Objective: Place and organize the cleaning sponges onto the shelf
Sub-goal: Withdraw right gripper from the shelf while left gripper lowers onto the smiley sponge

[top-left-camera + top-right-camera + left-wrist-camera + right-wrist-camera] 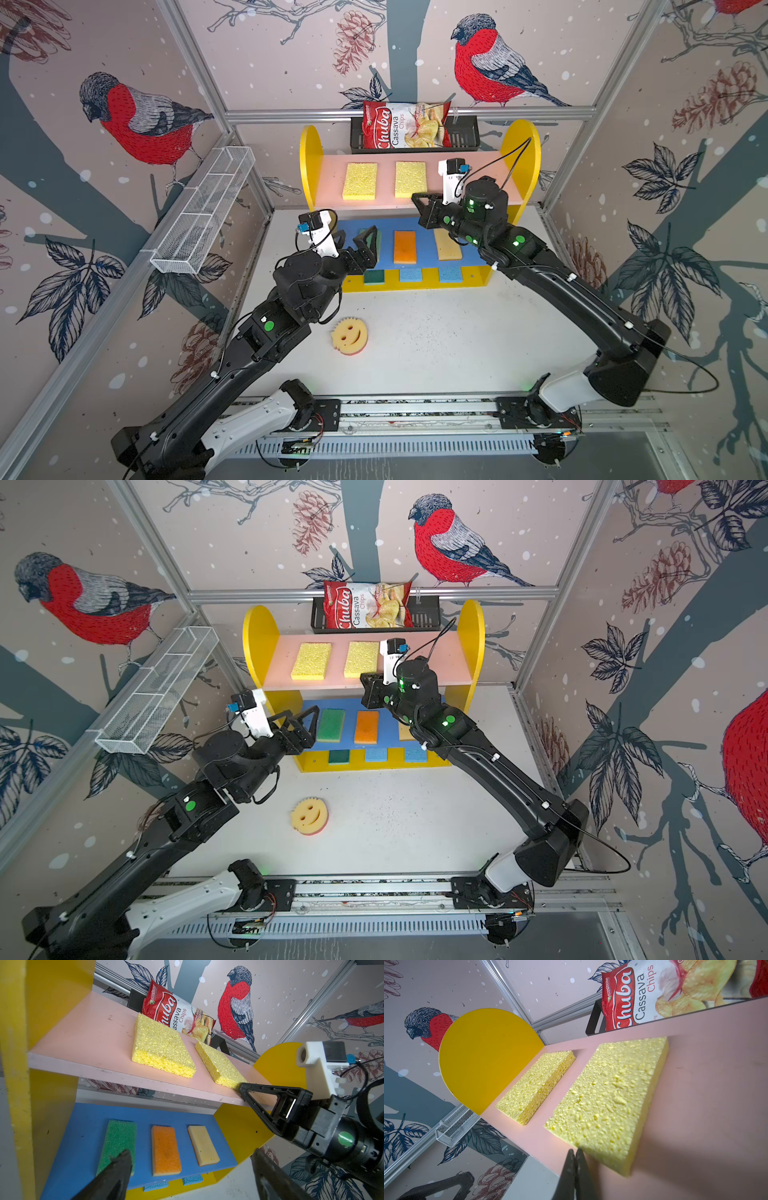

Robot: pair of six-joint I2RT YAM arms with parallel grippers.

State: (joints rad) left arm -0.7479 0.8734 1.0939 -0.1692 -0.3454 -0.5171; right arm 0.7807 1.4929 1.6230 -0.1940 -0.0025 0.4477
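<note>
The shelf (521, 141) holds two yellow sponges (360, 181) (410, 178) on its pink top board. A green sponge (331, 724), an orange one (404, 247) and a tan one (446, 247) lie on the blue board. A dark green sponge (374, 277) and two light blue ones (410, 274) (450, 274) sit on the base. The round smiley sponge (350, 336) lies on the table. My left gripper (191, 1152) is open and empty before the blue board, by the green sponge. My right gripper (575, 1152) is shut and empty, its tip at the second yellow sponge's front corner.
A red-white chips bag (405, 124) stands in a black basket (465, 135) behind the shelf. A white wire basket (203, 216) hangs on the left wall. The white table (457, 340) spreads in front of the shelf, with the arms' rail (415, 409) along its near edge.
</note>
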